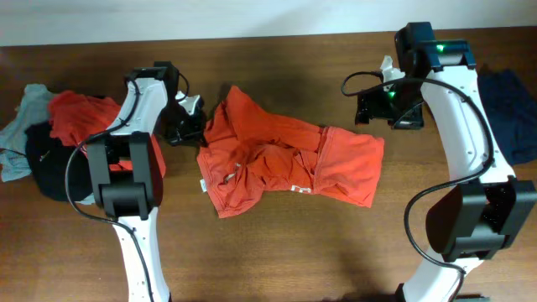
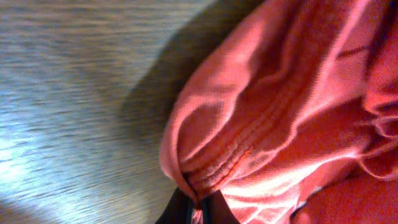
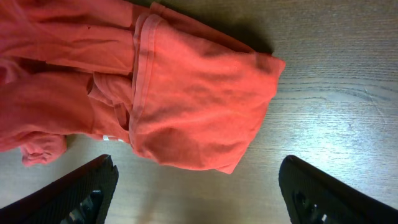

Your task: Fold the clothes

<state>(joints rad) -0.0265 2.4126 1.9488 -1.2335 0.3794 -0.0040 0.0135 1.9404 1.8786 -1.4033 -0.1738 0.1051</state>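
Observation:
The orange-red T-shirt (image 1: 285, 159) lies crumpled in the middle of the wooden table, its white neck label facing the front edge. My left gripper (image 1: 193, 130) is at the shirt's left edge. In the left wrist view the left gripper (image 2: 199, 210) is shut on a bunched fold of the shirt's hem (image 2: 249, 143). My right gripper (image 1: 373, 105) hovers just off the shirt's far right corner. In the right wrist view the right gripper (image 3: 199, 190) is open, with bare table between its fingers (image 3: 74, 193) and the shirt's sleeve end (image 3: 193, 93) ahead of them.
A pile of other clothes sits at the far left: a red one (image 1: 80, 117), a black one (image 1: 46, 159) and a grey-green one (image 1: 21, 117). A navy garment (image 1: 512, 113) lies at the right edge, behind the right arm.

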